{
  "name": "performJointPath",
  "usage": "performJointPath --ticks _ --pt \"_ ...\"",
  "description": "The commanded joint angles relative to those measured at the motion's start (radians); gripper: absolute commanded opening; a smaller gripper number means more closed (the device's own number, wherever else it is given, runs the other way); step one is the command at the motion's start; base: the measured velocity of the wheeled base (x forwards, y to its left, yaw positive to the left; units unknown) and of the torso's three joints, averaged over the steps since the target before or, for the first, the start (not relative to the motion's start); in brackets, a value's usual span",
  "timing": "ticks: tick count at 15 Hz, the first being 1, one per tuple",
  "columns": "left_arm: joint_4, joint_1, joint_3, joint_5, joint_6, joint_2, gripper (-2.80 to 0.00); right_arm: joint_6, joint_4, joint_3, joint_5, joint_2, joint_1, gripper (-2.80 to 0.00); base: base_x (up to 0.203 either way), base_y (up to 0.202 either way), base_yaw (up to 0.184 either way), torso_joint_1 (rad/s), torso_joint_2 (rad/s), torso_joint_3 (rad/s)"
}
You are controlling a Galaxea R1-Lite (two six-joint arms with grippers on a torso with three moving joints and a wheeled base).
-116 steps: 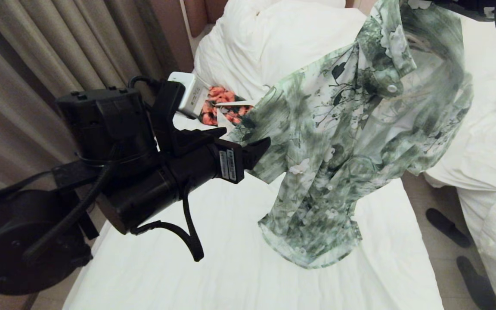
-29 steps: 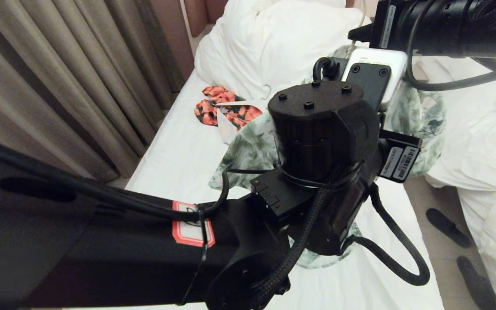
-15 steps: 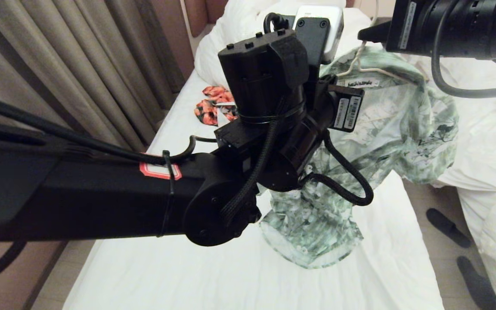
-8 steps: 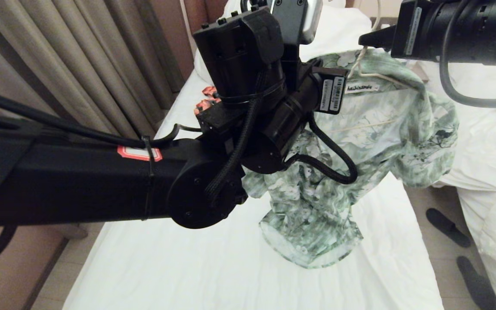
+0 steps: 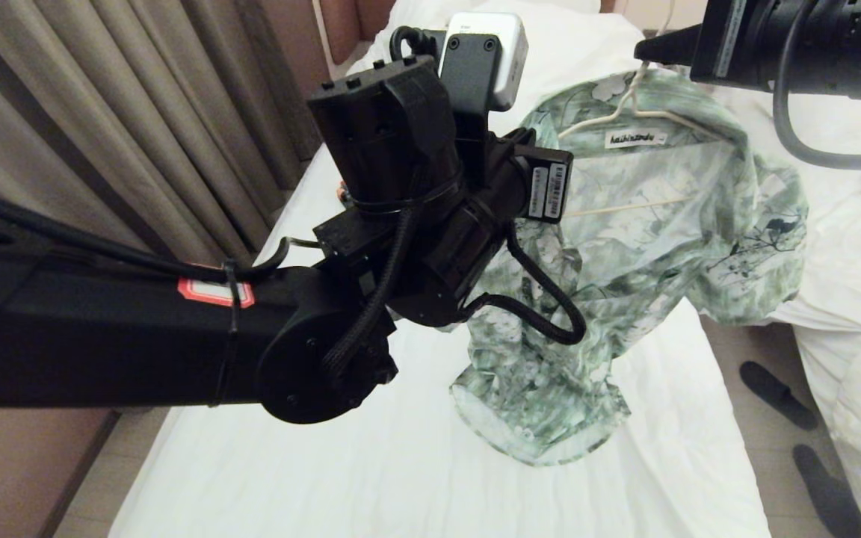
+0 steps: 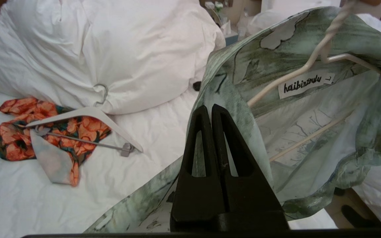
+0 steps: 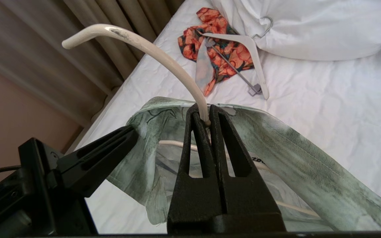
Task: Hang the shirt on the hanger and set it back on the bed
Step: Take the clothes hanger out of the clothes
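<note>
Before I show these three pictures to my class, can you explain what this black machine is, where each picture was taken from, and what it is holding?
It is a two-armed robot at a bed. One picture comes from a camera on its head, looking down; the other two come from cameras on each wrist. The right end effector is shut on the hook of a cream hanger, holding it up with the green floral shirt draped on it. The left end effector is shut but empty, by the shirt's edge. Farther up the bed lie an orange floral garment, a white hanger and a duvet.
</note>
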Motion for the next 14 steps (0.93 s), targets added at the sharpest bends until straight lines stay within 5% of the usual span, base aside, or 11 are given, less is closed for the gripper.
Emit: performJointPath --ticks 1,9,14 --pt "-0.023 0.002 0.040 0.003 0.002 -0.012 -2.80 0.000 0.001 -0.004 0.001 0.002 0.000 -2.80 0.000 0.000 0.000 0.000 0.00 0.000" --pt "-0.076 0.000 0.145 0.007 -0.001 -0.072 -2.80 -0.001 0.001 -0.054 -0.002 0.034 -0.020 -2.80 0.000 0.000 0.000 0.000 0.00 0.000" --pt "-0.079 0.016 0.467 0.006 -0.037 -0.299 -2.80 0.000 0.001 -0.108 -0.001 0.064 -0.040 -2.80 0.000 0.000 0.000 0.000 0.00 0.000"
